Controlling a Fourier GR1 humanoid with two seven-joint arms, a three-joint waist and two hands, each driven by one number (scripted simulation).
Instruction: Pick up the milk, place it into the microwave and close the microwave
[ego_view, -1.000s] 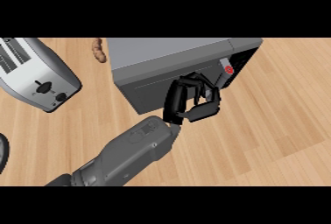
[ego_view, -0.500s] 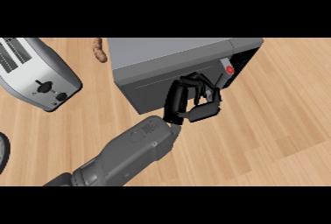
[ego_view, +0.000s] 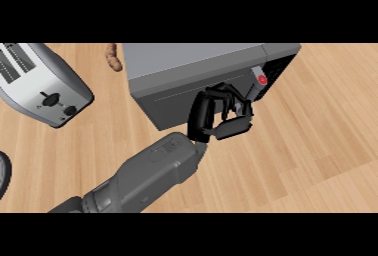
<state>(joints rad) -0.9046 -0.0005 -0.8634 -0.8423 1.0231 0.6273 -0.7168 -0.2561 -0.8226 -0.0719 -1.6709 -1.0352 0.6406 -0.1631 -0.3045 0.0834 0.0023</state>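
1. One grey forearm comes in from the near left and slants up to the right. Its left robot hand (ego_view: 221, 117) is up against the front of the microwave (ego_view: 193, 61).
2. The fingers are clenched, curled towards the door's right end, and nothing shows inside them.
3. The microwave sits on the table (ego_view: 317, 130) at the far centre, touching the hand. You cannot tell where the milk is.
4. The microwave is a grey box with a darker front and a red button (ego_view: 260, 78) on its right panel. Its door looks shut.
5. A silver toaster (ego_view: 43, 85) stands well to the left.
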